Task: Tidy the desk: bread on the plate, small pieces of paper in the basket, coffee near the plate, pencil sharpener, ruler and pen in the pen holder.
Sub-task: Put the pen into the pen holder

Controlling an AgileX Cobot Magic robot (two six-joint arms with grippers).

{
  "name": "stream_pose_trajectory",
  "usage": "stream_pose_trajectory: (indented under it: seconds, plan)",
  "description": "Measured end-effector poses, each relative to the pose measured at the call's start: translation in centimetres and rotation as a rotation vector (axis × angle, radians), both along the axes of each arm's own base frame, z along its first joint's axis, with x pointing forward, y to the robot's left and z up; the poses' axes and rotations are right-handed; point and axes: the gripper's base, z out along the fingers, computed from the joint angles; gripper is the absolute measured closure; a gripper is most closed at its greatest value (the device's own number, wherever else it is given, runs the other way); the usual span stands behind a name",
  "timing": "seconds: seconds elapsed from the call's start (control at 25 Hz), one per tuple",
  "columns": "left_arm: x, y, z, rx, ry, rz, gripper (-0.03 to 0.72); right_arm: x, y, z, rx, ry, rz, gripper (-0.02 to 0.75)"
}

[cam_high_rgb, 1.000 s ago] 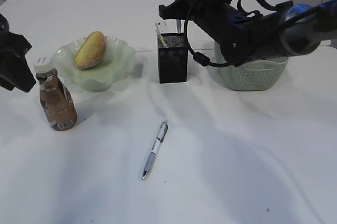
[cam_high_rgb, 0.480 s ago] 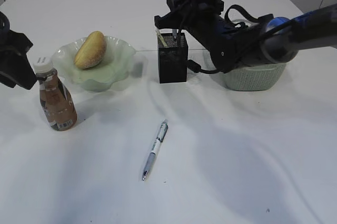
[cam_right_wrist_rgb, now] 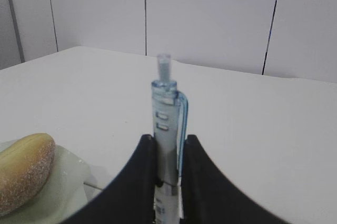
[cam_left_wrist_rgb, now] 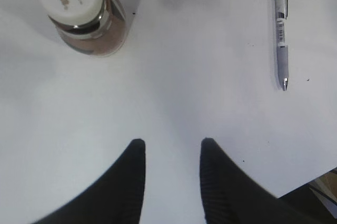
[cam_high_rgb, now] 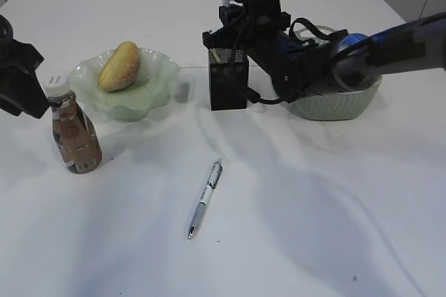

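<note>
Left gripper (cam_left_wrist_rgb: 169, 148) hovers over bare desk (cam_left_wrist_rgb: 174, 87), fingers (cam_left_wrist_rgb: 134, 153) apart, nothing between them. Coffee (cam_left_wrist_rgb: 81, 11) upright at top left, white cap facing camera. Pen (cam_left_wrist_rgb: 281, 29) lies flat top right, tip probably toward the gripper.

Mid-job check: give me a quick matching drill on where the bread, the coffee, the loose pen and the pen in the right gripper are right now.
Things:
1. bread
2. coffee
3. loose pen
4. clipped pen

Places, shuffled:
A. lying flat on the bare desk, in front of the pen holder
B. upright between the right gripper fingers
C. on the plate
D. standing on the desk just in front of the plate's left side

Pairs: 1-C, 2-D, 3-A, 4-B
</note>
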Motion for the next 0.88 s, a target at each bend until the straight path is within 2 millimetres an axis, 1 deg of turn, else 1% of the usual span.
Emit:
stream_pose_trajectory:
  seconds: [0.08,0.2,0.4,0.88]
  plan:
    - [0.0,0.0,0.0,0.0,-0.002,0.0,0.445,0.1,0.0,-0.7,-0.008,0.02,0.001,0.638]
    - [0.0,0.0,0.0,-0.001,-0.004,0.001,0.445,0.2,-0.3,-1.1,-0.02,0.05,-0.005,0.638]
    - [0.1,0.0,0.0,-0.003,-0.016,0.004,0.445,0.4,-0.9,-1.2,-0.023,0.062,-0.014,0.638]
    - [0.2,0.0,0.0,-0.003,-0.018,0.004,0.445,0.4,-0.9,-1.9,-0.047,0.134,-0.01,0.638]
